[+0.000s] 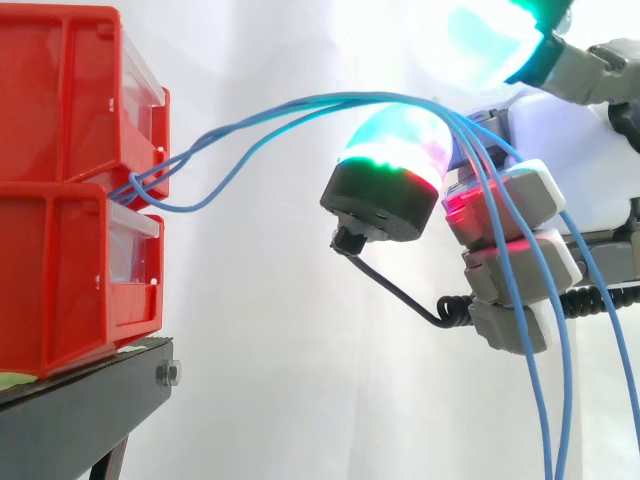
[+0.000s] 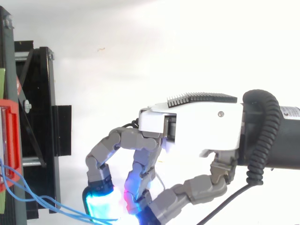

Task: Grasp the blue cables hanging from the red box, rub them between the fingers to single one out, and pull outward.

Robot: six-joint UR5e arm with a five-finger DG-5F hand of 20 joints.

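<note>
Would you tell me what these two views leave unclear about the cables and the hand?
Side view: lower ends of the blue cables, cut off by the bottom edge.
Side view: where they attach, hidden between the red bins.
Top view: fingertips of the hand, partly cropped by the bottom edge.
</note>
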